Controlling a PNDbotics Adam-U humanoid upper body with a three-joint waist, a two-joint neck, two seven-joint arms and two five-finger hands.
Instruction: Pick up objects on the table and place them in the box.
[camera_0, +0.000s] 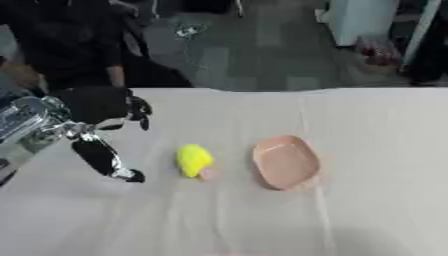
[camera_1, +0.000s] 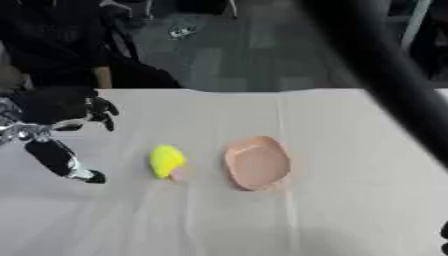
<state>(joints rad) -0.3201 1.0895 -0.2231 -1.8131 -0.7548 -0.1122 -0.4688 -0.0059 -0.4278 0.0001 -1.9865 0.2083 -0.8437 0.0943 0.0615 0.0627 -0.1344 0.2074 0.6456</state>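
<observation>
Mid-table: the yellow object (camera_0: 194, 160) lies with its long axis running roughly near-to-far, and the pink box (camera_0: 285, 162) sits just beside it toward the right edge, apart. Your left hand (camera_0: 103, 111) hovers near the left edge, thumb and fingers spread, holding nothing. The object lies to its right and slightly nearer you. The right hand cannot be seen, so the left is probably yours to use.

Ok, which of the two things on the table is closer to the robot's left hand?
The small yellow object; it lies between the left hand and the shallow pink square tray.
</observation>
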